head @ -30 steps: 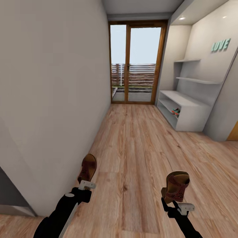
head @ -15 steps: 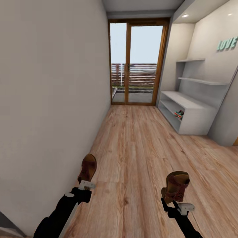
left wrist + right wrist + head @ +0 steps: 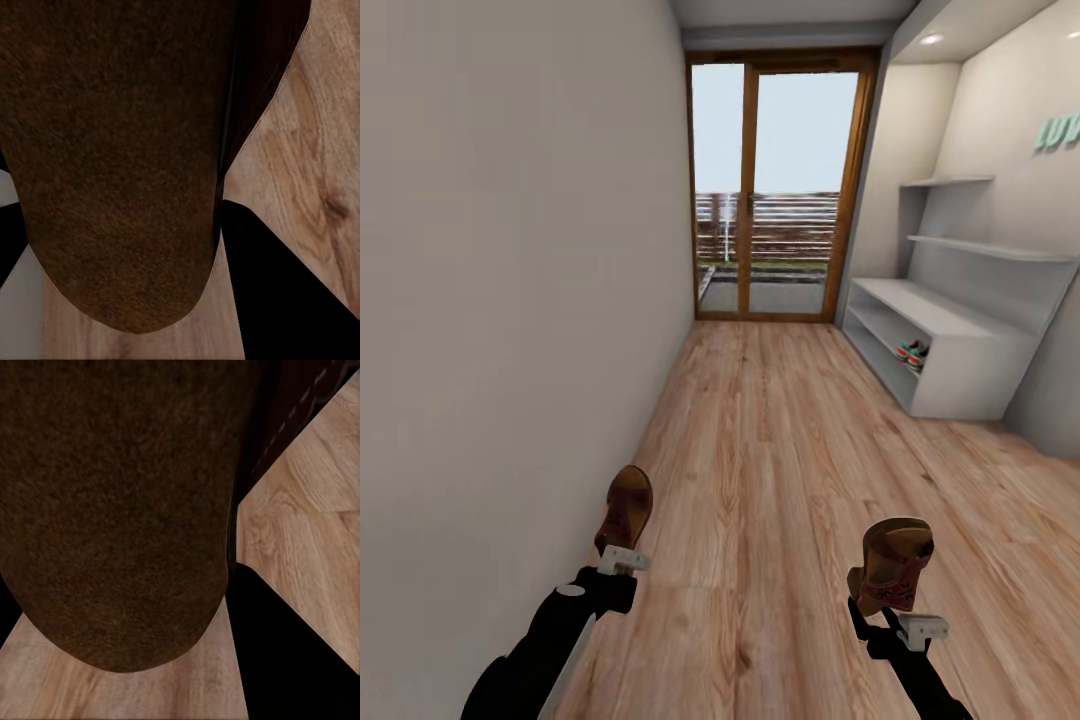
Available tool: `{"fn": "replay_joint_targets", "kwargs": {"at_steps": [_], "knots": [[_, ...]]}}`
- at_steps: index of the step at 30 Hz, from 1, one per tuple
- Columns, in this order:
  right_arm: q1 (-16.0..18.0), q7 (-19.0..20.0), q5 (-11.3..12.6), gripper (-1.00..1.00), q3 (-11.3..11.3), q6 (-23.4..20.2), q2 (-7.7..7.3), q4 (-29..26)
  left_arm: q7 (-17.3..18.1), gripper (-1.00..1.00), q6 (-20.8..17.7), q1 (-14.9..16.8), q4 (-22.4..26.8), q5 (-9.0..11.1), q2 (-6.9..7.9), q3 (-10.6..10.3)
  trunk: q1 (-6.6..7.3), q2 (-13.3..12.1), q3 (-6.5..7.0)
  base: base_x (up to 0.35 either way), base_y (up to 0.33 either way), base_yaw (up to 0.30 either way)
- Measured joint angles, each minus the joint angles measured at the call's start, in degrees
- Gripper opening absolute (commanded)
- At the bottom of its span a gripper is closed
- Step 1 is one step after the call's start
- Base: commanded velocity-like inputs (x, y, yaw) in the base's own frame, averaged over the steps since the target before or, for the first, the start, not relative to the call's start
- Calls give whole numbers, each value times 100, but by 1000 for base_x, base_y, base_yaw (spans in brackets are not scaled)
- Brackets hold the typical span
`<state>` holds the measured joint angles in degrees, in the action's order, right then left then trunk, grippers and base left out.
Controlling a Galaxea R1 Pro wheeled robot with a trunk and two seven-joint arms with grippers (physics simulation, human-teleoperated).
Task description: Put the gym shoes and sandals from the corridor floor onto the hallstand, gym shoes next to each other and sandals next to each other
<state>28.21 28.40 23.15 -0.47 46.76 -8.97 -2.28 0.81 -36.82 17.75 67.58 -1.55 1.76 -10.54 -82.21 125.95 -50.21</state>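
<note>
While the grey wall (image 3: 510, 300) takes up everything from nine to eleven o'clock in the head view, the left gripper (image 3: 622, 556) sits low at about seven o'clock, clenched on a brown sandal (image 3: 627, 508) that stands up on end above the white jaw piece, its sole side toward the wall. From the left wrist camera that sandal (image 3: 120, 150) is a broad dark-brown suede-like surface pressed close to the lens, with wood planks beyond it. Across the middle runs the corridor floor (image 3: 780, 450), light brown planks leading toward twelve o'clock, where a wood-framed glass door (image 3: 775, 185) shows a slatted fence and sky outside. At five o'clock the right gripper (image 3: 895, 618) grips the second sandal (image 3: 895, 565), also held upright (its patterned reddish strap faces the camera), and the right wrist camera shows the same dark sole (image 3: 120, 510) close up over the planks. Further right, at about two o'clock, stands the hallstand (image 3: 950, 345), pale grey with two wall shelves above it and teal letters (image 3: 1058, 133) cut by the frame edge. On its lower shelf lie the gym shoes (image 3: 911, 353), small at this range, green and red-orange just visible.
</note>
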Motion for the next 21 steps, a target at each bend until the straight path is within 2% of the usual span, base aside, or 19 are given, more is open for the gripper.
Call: {"fn": "replay_joint_targets", "kwargs": {"at_steps": [15, 21], "knots": [[0, 0, 0, -100, 0, 0, 0, 1, -1, -100, 0, 0, 0, 1, -3, 0, 0, 0, 0, 334, 0, 0], [0, 0, -1, -100, 2, 0, 0, 1, 1, -100, 0, 0, 0, -5, -8, -4, 0, 0, 0, 327, -114, 0]]}}
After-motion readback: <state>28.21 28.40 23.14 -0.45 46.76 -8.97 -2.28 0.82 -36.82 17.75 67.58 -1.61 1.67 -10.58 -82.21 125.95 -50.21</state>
